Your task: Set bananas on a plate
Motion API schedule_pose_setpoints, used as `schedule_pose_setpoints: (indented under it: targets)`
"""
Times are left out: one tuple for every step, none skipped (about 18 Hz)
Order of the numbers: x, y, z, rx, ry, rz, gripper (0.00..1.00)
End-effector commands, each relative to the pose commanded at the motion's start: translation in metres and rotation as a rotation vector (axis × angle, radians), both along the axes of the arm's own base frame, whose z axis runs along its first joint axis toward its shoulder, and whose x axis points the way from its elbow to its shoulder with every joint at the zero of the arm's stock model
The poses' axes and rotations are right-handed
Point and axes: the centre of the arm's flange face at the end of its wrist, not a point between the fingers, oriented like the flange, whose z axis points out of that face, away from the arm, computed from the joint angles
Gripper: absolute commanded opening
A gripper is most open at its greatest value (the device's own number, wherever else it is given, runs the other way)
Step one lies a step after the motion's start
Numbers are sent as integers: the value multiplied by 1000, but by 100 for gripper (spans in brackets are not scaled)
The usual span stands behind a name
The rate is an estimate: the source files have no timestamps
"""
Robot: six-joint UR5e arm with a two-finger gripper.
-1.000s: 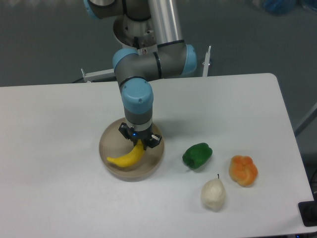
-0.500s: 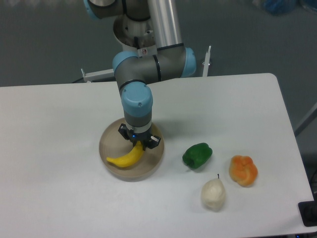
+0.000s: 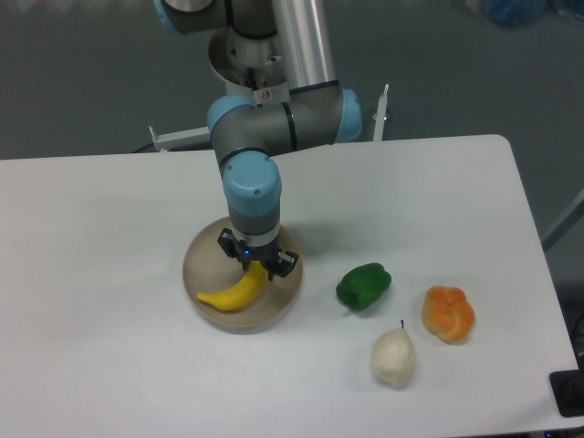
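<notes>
We note the gripper (image 3: 257, 264) pointing straight down over the plate (image 3: 203, 259), a round beige-tan dish set left of centre on the white desk (image 3: 109, 228). The bananas (image 3: 235, 289), in fact a single curved yellow fruit, lie across the near half of the plate, the left tip close to the rim and the right end rising up between the jaws. The jaws sit at either side of that upper end; from this angle they appear open around it, though we cannot confirm full clearance because the wrist hides part of the fingers. The lower body of the fruit seems to rest on the plate surface. To the right of the plate, apart from it, we record a green pepper (image 3: 363, 286). Further right lies an orange lumpy fruit (image 3: 448, 313), and nearer the front edge a whitish pear (image 3: 392, 357) with a short dark stem.
</notes>
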Motion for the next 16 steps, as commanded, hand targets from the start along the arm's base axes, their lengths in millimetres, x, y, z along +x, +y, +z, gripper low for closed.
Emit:
schedule_pose_setpoints:
  targets:
    - [-1, 2, 5, 9, 5, 2, 100]
    - [-5, 6, 11, 21, 12, 3, 100]
    - [-11, 9, 19, 36, 20, 8, 100]
    - [-23, 12, 25, 49, 29, 24, 100]
    - [-32, 14, 34, 59, 51, 33, 100]
    - [-46, 12, 40, 58, 77, 50, 100]
    - [-64, 8, 46, 58, 103, 72, 100]
    - [-78, 4, 56, 66, 122, 77, 100]
    - [-89, 1, 61, 71, 131, 66, 100]
    - [-103, -3, 66, 75, 139, 55, 100]
    - [-118, -7, 70, 76, 147, 44, 100]
    - [-130, -10, 77, 82, 159, 28, 100]
    - [-141, -12, 81, 83, 165, 10, 100]
    - [-153, -16, 84, 84, 173, -2, 100]
    - [-165, -21, 88, 86, 183, -15, 100]
    - [-176, -23, 94, 90, 194, -30, 100]
